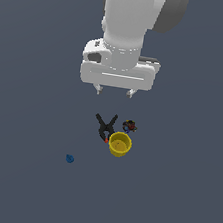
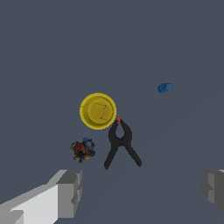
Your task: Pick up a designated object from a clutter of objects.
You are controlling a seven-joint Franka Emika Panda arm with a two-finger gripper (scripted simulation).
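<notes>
The designated object (image 1: 69,158) is a tiny bright-blue piece lying alone on the grey floor, toward the exterior view's left of the rest of the clutter; the wrist view shows it too (image 2: 165,87). The yellow cup (image 1: 119,144) (image 2: 98,110) stands upright beside the black clamp (image 1: 105,127) (image 2: 121,143). A small dark multicoloured lump (image 1: 129,126) (image 2: 82,149) lies close by. My gripper (image 1: 115,91) (image 2: 140,190) hangs open high above the clamp, holding nothing, well apart from the blue piece.
Plain dark grey floor surrounds the objects on all sides. The arm's white body (image 1: 132,20) fills the upper middle of the exterior view.
</notes>
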